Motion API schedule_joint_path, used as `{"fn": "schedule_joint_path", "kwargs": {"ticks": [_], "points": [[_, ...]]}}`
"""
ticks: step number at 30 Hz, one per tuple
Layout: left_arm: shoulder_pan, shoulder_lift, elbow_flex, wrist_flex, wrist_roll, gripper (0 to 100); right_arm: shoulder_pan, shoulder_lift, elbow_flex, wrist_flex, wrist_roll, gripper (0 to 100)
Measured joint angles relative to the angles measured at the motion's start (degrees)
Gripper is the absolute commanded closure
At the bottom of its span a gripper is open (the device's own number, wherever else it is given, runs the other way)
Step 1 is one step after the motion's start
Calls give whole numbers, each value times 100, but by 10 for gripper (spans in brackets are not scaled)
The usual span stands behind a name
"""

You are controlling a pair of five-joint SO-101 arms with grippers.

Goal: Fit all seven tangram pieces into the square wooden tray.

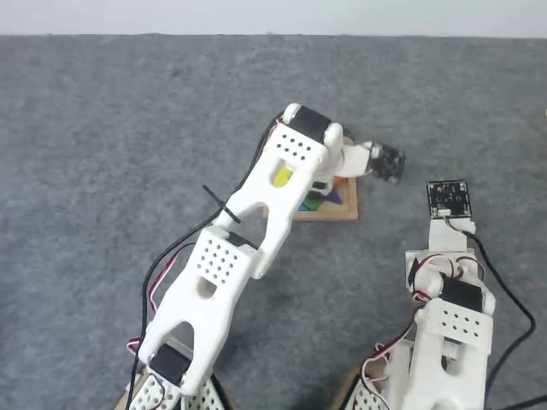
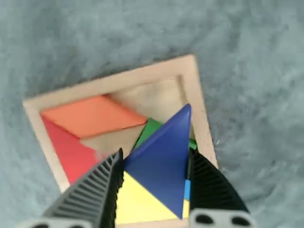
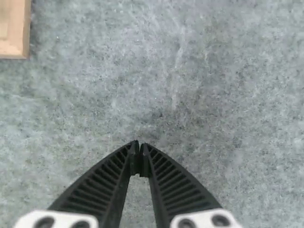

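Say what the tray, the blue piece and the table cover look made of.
Tray: pale unpainted wood, matte, faint grain.
Blue piece: probably painted wood or plastic; even colour, no visible grain.
Table cover: grey felt or short carpet, fuzzy fibres.

The left arm (image 1: pixel 224 260) and right arm (image 1: pixel 453 329) are white shells with grids of round holes, black servo blocks (image 1: pixel 312 122) at joints, and black and red cables (image 1: pixel 150 278). The right gripper (image 3: pixel 139 156) has 2 black ribbed fingers (image 3: pixel 166 183) on white bases with screw holes.
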Motion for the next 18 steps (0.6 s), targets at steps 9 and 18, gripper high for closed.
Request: {"fn": "schedule_joint_path", "kwargs": {"ticks": [9,18], "points": [[123,105,-9,-615,-730,838,0,0,0,0,0,991],[149,105,-88,-853,211,812,0,0,0,0,0,991]]}}
